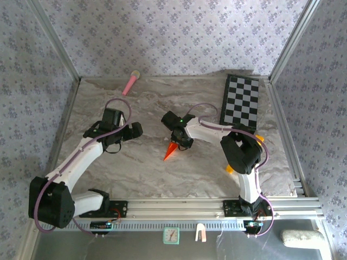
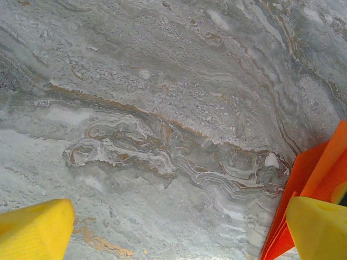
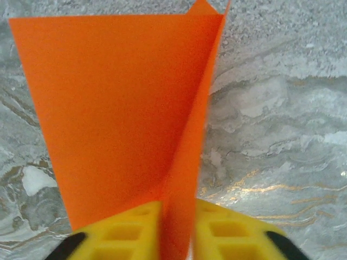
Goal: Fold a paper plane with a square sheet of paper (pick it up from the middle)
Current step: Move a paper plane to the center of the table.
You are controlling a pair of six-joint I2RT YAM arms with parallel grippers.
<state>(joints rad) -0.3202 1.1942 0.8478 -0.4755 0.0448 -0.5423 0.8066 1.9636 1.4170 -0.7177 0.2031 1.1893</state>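
The folded dart of bright orange paper, the paper plane [image 1: 170,151], is near the middle of the grey marbled counter [image 1: 135,173], and its sharp tip points toward the near edge. The right jaws are closed on it. In the right wrist view the two yellow fingers [image 3: 127,235] pinch the centre fold of the paper plane [image 3: 119,103] between them, and one flat wing spreads out to the left. I cannot tell whether the tip touches the counter. The left jaws are spread wide and hold nothing. Their yellow fingertips [image 2: 33,227] stand far apart above the bare counter [image 2: 162,108], and an edge of the paper plane [image 2: 317,168] shows just beside one of them. At the far side lie a black-and-white checkerboard [image 1: 241,103] and a pink stick [image 1: 131,82], both well apart from the paper plane.
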